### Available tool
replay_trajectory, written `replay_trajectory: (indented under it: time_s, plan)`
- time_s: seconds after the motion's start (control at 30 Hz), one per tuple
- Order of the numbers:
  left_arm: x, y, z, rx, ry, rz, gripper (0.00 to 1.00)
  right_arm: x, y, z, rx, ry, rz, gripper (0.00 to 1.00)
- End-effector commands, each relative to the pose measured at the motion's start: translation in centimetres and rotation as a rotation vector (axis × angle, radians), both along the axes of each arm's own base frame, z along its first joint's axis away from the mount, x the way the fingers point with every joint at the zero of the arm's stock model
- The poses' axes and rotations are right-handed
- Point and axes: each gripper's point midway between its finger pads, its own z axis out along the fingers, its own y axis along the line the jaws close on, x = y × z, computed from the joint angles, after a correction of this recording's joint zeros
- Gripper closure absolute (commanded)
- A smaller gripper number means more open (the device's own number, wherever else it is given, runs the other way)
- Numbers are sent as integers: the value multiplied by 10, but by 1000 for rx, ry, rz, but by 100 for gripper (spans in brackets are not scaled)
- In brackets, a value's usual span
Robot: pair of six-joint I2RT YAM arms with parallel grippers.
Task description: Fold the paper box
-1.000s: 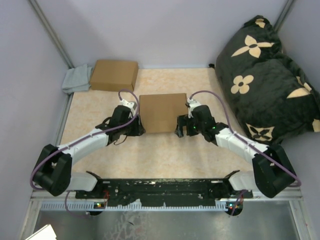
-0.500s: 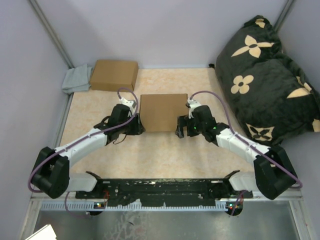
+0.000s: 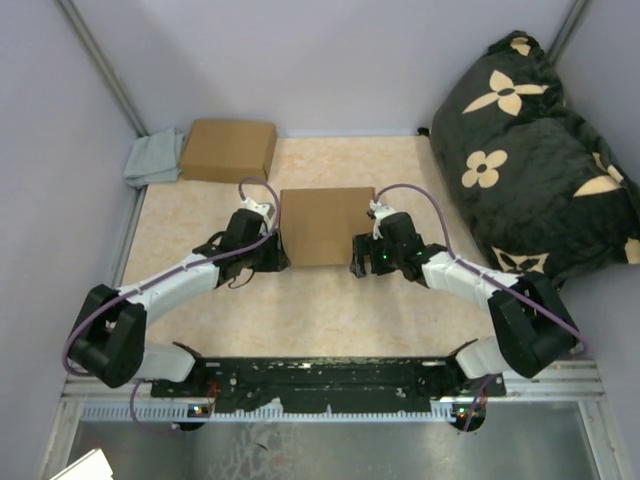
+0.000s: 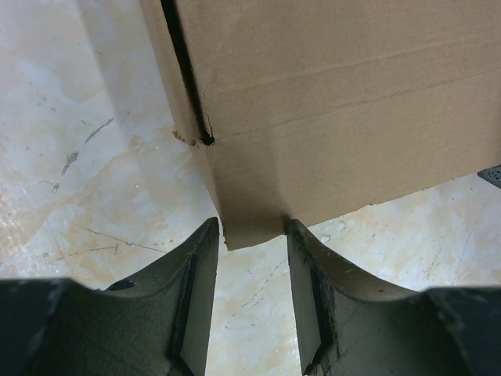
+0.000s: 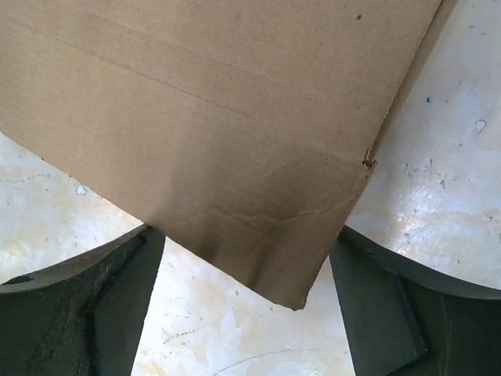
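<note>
Centrally on the pale marbled table lies the paper box, flat and closed as seen from above, its plain brown top facing up; both arms reach in to its near edge, one at each near corner. The left gripper has that corner between its two dark fingers, the jaws part open around the cardboard, which nearly fills the gap from one finger to the other; a dark slit runs up the box's side just above, with a small tear at its lower end. The right gripper stands released, jaws spread wide astride the other near corner (the cardboard there is wrinkled and creased); the corner's tip pokes down between the fingers. At the back left a smooth brown carton sits beside a grey cloth; a black cushion with cream flowers leans at the right.
</note>
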Motion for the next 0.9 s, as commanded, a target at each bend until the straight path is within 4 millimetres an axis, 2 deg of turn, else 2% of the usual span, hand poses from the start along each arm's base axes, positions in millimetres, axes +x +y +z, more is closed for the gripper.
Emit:
replay_trajectory:
  time_s: [0.0, 0.23, 0.33, 0.7, 0.87]
  plan:
    - [7, -1, 5, 15, -23, 6, 54, 14, 5, 20, 30, -81, -5, 15]
    - [9, -2, 10, 13, -28, 4, 54, 8, -5, 52, 36, -138, -32, 14]
    - [9, -2, 13, 12, -33, 2, 54, 10, -13, 59, 12, -156, -57, 14]
    - [10, -3, 22, 0, -53, -1, 54, 22, 3, 41, 33, -135, -30, 15]
    - [10, -6, 25, -18, -59, -14, 54, 22, 8, 45, 63, -142, -15, 16]
